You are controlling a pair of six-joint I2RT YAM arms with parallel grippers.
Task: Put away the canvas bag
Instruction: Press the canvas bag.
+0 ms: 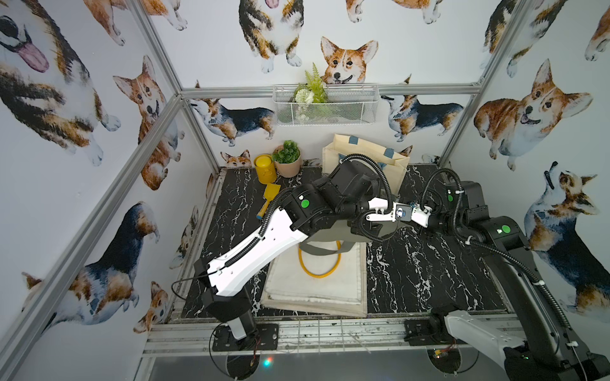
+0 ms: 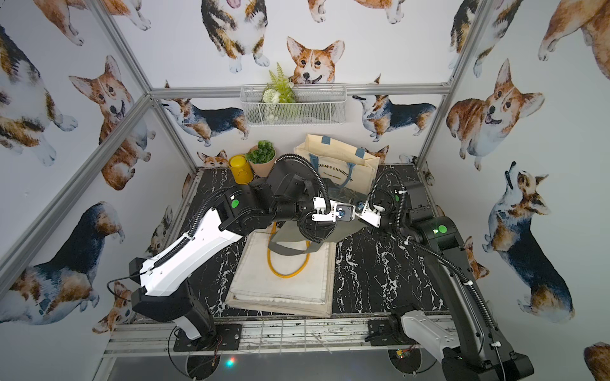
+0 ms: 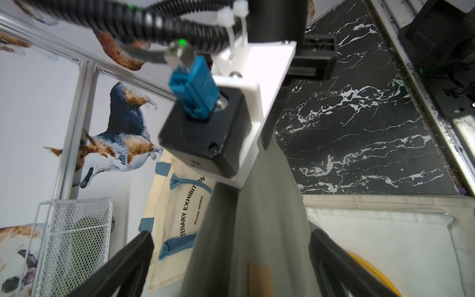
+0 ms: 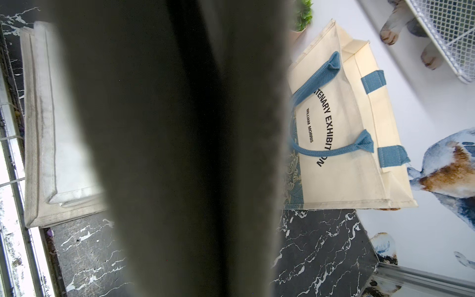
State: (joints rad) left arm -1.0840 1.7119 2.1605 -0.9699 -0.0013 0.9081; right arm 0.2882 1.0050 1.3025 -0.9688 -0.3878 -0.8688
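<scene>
From where I stood, the grey canvas bag [image 3: 262, 226] hung near the middle of the black marbled table [image 1: 429, 264]. It was just short of the cream tote [image 2: 333, 150], which stood upright at 12 o'clock against the back wall. The right gripper [image 3: 268, 140] was clamped on the bag's top edge, so the bag's long axis ran up and down. It was narrow at the claw and the cloth widened toward the tabletop. Its lower part trailed toward 6 o'clock, where 1 grey strap [image 1: 317, 253] lay looped over a pile of folded pale bags [image 1: 317, 290], crossing a yellow strap loop [image 1: 319, 275] on that pile. The left gripper [image 3: 231, 235] was on the bag's 9 o'clock side with its 2 fingers [image 3: 133, 257] spread wide apart, 1 on each side of the hanging cloth. I could not tell whether either touched it. A yellow canister [image 1: 264, 168] and a potted plant [image 1: 287, 158] sat together at 11 o'clock. A yellow scoop [image 1: 269, 198] lay nearer 10, and a wire basket [image 1: 350, 110] hung on the wall above the tote.
</scene>
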